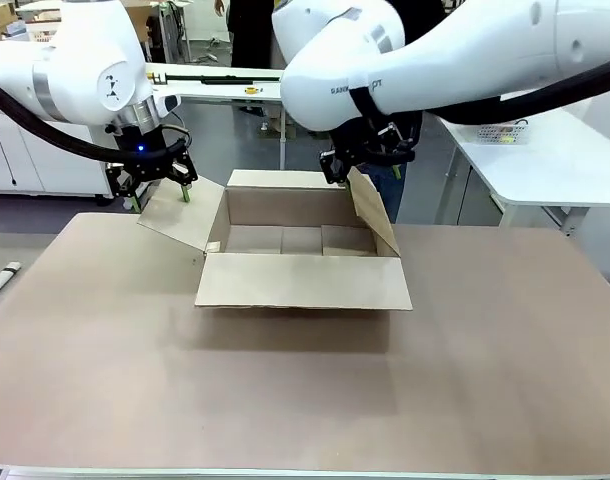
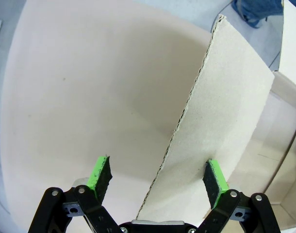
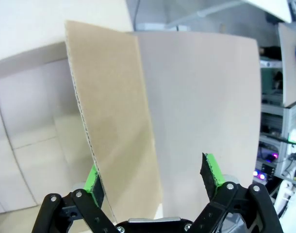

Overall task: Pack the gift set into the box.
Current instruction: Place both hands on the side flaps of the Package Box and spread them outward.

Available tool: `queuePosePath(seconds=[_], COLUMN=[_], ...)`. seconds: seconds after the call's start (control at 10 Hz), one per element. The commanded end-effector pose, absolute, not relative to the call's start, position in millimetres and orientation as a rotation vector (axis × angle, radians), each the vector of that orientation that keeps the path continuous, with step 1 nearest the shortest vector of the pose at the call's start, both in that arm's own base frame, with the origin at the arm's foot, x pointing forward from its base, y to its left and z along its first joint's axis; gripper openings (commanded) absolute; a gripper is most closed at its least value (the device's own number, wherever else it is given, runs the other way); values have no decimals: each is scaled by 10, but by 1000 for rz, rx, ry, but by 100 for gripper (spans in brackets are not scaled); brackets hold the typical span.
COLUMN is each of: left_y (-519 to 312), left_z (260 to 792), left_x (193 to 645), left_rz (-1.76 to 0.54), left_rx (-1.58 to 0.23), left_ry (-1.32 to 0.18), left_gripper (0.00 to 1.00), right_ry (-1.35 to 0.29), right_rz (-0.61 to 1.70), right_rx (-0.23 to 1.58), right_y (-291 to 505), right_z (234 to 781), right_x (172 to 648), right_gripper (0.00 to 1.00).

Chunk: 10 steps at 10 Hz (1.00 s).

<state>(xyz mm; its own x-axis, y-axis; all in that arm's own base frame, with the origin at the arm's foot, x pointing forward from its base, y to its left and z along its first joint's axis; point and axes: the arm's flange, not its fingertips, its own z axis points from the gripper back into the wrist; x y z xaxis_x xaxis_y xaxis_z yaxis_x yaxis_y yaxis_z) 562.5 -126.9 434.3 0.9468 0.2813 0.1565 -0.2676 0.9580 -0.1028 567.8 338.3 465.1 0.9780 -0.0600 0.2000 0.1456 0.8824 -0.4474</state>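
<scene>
1. Two pincers flank the box (image 1: 303, 262) in the front view. The left pincer (image 1: 160, 195) hangs over the outer edge of the box's left flap (image 1: 180, 218), and the right pincer (image 1: 335, 172) hangs at the top corner of the right flap (image 1: 373, 212). The box sits open on the counter (image 1: 105, 350), between the pincers and lower than both. Its near flap (image 1: 303, 283) is folded out flat, and broad counter surface spreads beyond it and outward of each pincer.
2. In the left wrist view, the left pincer (image 2: 156, 162) stands wide open. The left flap's corrugated edge runs up between its fingers. One pad (image 2: 100, 172) hangs over the counter and the other (image 2: 213, 180) over the flap's face. Nothing is clamped, and I cannot tell whether a pad touches the flap.
3. In the right wrist view, the right pincer (image 3: 152, 165) is also spread wide, with the right flap rising between its fingers. One pad (image 3: 93, 182) is half hidden behind the flap's corrugated edge, and the other (image 3: 212, 171) stands beside the flap's face. No squeeze shows, and I cannot tell whether either pad makes contact. The box's inside lies off to the side of the half-hidden pad.
</scene>
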Motion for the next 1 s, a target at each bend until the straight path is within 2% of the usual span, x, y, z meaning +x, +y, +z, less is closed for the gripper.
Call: queuePosePath(seconds=[0.0, 0.4, 0.5, 0.7, 0.8, 0.9], left_y=[-1273, -1273, -1273, -1273, -1273, -1273], left_z=[4362, 4362, 4362, 4362, 4362, 4362], left_x=[5609, 5609, 5609, 5609, 5609, 5609], left_rz=[295, 295, 295, 295, 295, 295], left_rx=[-62, -62, -62, -62, -62, -62], left_ry=[-172, -172, -172, -172, -172, -172], left_gripper=[100, 100, 100, 100, 100, 100], right_ry=[-175, -137, -173, -173, -158, -97], right_rz=[-116, -169, -181, -181, -188, -208], right_rx=[-484, -375, -456, -456, -435, -327], right_y=[3079, 2528, 2849, 2849, 2752, 2432], right_z=[4682, 4875, 4916, 4916, 4934, 4911], right_x=[5527, 5386, 5586, 5586, 5539, 5533], right_gripper=[100, 100, 100, 100, 100, 100])
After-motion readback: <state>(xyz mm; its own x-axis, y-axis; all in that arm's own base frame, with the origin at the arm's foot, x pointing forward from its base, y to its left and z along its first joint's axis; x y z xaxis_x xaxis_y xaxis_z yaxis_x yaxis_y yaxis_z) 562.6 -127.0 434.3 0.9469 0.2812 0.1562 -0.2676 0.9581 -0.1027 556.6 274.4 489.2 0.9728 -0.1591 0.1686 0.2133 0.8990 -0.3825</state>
